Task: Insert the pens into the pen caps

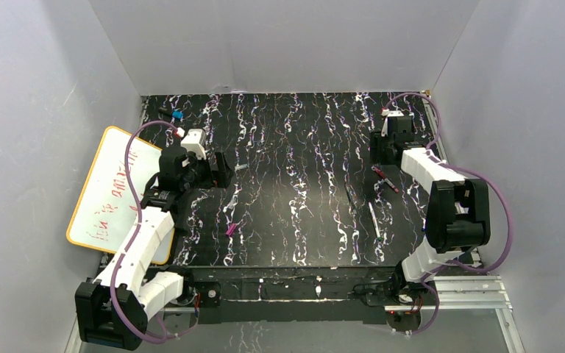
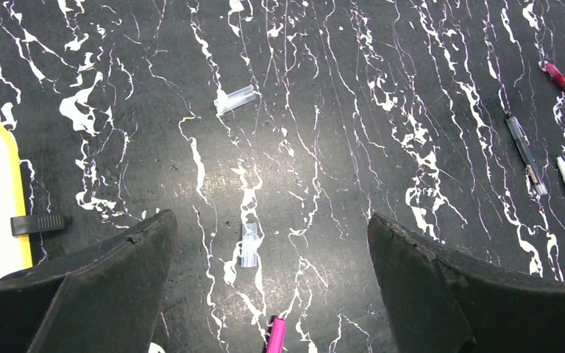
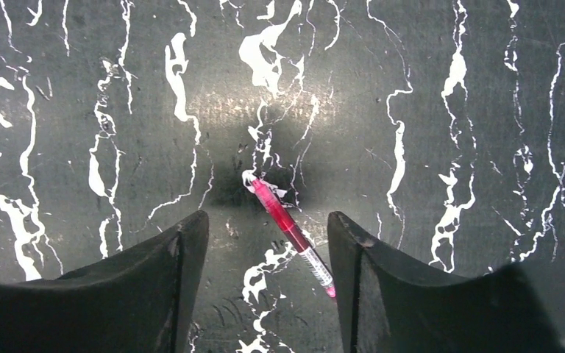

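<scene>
Pen [image 3: 292, 234] between right end effector [image 3: 266, 224] fingers; overhead view shows the pen too.

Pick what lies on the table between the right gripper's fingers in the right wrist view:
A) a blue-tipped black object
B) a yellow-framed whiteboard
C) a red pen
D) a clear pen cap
C: the red pen lies slantwise on the black marbled table, in the gap of the right gripper, whose jaws stand apart on either side of it.
</scene>
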You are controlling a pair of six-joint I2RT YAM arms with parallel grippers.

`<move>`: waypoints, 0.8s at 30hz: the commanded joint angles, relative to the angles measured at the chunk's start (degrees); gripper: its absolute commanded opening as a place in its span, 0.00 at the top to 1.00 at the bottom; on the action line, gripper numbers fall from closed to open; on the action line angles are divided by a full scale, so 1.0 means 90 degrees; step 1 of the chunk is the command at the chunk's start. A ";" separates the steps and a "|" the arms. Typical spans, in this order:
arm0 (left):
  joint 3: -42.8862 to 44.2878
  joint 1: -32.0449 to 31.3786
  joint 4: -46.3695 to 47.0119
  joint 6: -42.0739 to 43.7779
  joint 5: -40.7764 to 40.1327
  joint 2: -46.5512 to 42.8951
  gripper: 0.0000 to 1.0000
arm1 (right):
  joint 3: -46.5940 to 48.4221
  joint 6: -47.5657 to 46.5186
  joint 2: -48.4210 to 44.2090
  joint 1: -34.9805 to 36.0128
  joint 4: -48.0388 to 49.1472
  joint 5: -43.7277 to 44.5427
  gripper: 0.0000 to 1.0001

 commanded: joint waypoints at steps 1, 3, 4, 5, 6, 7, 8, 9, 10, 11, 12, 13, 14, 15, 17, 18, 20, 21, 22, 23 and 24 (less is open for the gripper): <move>0.0087 -0.0036 -0.0082 0.0088 -0.0139 -0.0157 0.02 | -0.0034 0.0042 0.0107 -0.0006 0.0250 -0.0150 0.36; 0.0099 -0.0036 -0.0077 0.0088 -0.0159 -0.0166 0.02 | -0.0126 0.0145 0.0157 -0.0005 0.0253 -0.0133 0.37; 0.0102 -0.0036 -0.0092 0.0095 -0.0174 -0.0170 0.02 | -0.0195 0.0180 0.0176 -0.0005 0.0292 -0.0122 0.37; 0.0102 -0.0036 -0.0095 0.0097 -0.0181 -0.0164 0.02 | -0.0270 0.0223 0.0194 -0.0005 0.0357 -0.0064 0.37; 0.0101 -0.0036 -0.0097 0.0097 -0.0190 -0.0166 0.02 | -0.0330 0.0255 0.0210 -0.0005 0.0398 -0.0006 0.37; 0.0097 -0.0036 -0.0103 0.0097 -0.0188 -0.0167 0.02 | -0.0362 0.0285 0.0242 -0.0009 0.0408 0.0053 0.37; 0.0101 -0.0031 -0.0103 0.0105 -0.0189 -0.0160 0.02 | -0.0365 0.0305 0.0274 -0.0016 0.0390 0.0106 0.37; 0.0101 -0.0036 -0.0103 0.0104 -0.0186 -0.0158 0.02 | -0.0353 0.0331 0.0316 -0.0024 0.0361 0.0142 0.37; 0.0102 -0.0042 -0.0103 0.0107 -0.0185 -0.0148 0.02 | -0.0340 0.0354 0.0345 -0.0025 0.0342 0.0163 0.37; 0.0111 -0.0041 -0.0103 0.0107 -0.0182 -0.0147 0.02 | -0.0333 0.0374 0.0362 -0.0033 0.0325 0.0174 0.38; 0.0112 -0.0045 -0.0103 0.0107 -0.0184 -0.0139 0.02 | -0.0352 0.0410 0.0374 -0.0035 0.0316 0.0180 0.38; 0.0117 -0.0046 -0.0103 0.0112 -0.0189 -0.0138 0.02 | -0.0378 0.0441 0.0376 -0.0033 0.0310 0.0172 0.38; 0.0116 -0.0046 -0.0103 0.0116 -0.0189 -0.0138 0.02 | -0.0408 0.0475 0.0376 -0.0035 0.0319 0.0192 0.38; 0.0121 -0.0045 -0.0103 0.0117 -0.0184 -0.0138 0.02 | -0.0472 0.0516 0.0367 -0.0035 0.0342 0.0219 0.38; 0.0120 -0.0046 -0.0103 0.0117 -0.0198 -0.0138 0.02 | -0.0622 0.0587 0.0366 -0.0037 0.0441 0.0237 0.39; 0.0121 -0.0041 -0.0106 0.0116 -0.0192 -0.0138 0.02 | -0.0672 0.0617 0.0393 -0.0041 0.0483 0.0259 0.38; 0.0122 -0.0050 -0.0105 0.0115 -0.0196 -0.0138 0.02 | -0.0733 0.0667 0.0461 -0.0044 0.0514 0.0322 0.39; 0.0120 -0.0068 -0.0113 0.0117 -0.0211 -0.0163 0.02 | -0.0736 0.0687 0.0488 -0.0053 0.0497 0.0366 0.39; 0.0112 -0.0082 -0.0114 0.0124 -0.0224 -0.0158 0.02 | -0.0760 0.0703 0.0505 -0.0045 0.0496 0.0390 0.39; 0.0119 -0.0088 -0.0119 0.0126 -0.0237 -0.0165 0.02 | -0.0782 0.0712 0.0512 -0.0053 0.0521 0.0393 0.39; 0.0121 -0.0094 -0.0126 0.0134 -0.0250 -0.0161 0.02 | -0.0803 0.0728 0.0513 -0.0055 0.0533 0.0382 0.39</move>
